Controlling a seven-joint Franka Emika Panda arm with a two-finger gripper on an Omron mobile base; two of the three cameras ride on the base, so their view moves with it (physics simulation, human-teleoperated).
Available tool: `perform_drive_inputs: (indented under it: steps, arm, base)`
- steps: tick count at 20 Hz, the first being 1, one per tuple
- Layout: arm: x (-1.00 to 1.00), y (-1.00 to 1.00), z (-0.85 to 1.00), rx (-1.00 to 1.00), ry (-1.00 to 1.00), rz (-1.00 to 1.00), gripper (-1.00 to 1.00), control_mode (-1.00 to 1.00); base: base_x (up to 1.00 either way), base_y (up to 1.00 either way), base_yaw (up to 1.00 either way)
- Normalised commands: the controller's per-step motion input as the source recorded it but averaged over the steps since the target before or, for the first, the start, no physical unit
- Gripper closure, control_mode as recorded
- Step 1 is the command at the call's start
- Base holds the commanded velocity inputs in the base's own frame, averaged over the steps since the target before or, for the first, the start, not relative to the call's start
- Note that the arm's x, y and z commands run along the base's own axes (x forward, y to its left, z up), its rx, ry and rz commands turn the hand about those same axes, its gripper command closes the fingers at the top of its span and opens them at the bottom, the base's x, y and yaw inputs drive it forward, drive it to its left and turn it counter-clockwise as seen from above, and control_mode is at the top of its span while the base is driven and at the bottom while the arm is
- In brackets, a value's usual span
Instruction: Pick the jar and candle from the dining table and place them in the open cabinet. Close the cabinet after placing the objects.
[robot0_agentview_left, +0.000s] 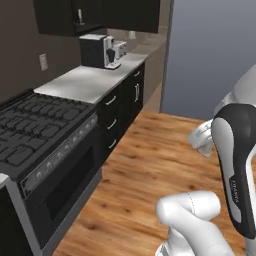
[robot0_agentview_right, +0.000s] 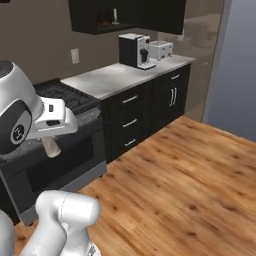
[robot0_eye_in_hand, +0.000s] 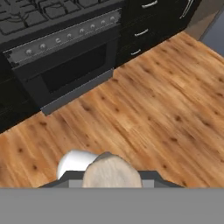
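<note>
My gripper (robot0_eye_in_hand: 111, 176) is shut on the jar (robot0_eye_in_hand: 111, 168), a pale brownish, mottled round body that sticks out past the fingers over the wooden floor. In the right base view the jar (robot0_agentview_right: 51, 149) hangs below the hand, in front of the oven. High on the wall stands the black cabinet (robot0_agentview_right: 85, 20), open, its inside dark. A slim white candle (robot0_agentview_right: 115, 16) on a small base stands in it, and the candle (robot0_agentview_left: 80, 17) also shows in the cabinet (robot0_agentview_left: 55, 17) from the left. The dining table is out of view.
A black stove (robot0_agentview_left: 35, 130) with its oven (robot0_eye_in_hand: 74, 70) stands on the left. Beyond it a pale counter (robot0_agentview_left: 90, 80) over black drawers (robot0_agentview_right: 130, 120) carries a coffee machine (robot0_agentview_right: 132, 50) and a toaster (robot0_agentview_right: 161, 49). A small red-brown thing (robot0_agentview_right: 103, 21) sits beside the candle. Wooden floor (robot0_agentview_right: 190, 180) spreads to the right.
</note>
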Motion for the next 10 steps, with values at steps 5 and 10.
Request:
perform_drive_inputs:
  steps: [5,10]
  arm:
    - [0.0,0.0,0.0,0.0,0.0,0.0,1.0,1.0]
    - [0.0,0.0,0.0,0.0,0.0,0.0,1.0,1.0]
  base:
    - [0.95,-0.77,0.46]
    - [0.81,-0.7,0.39]
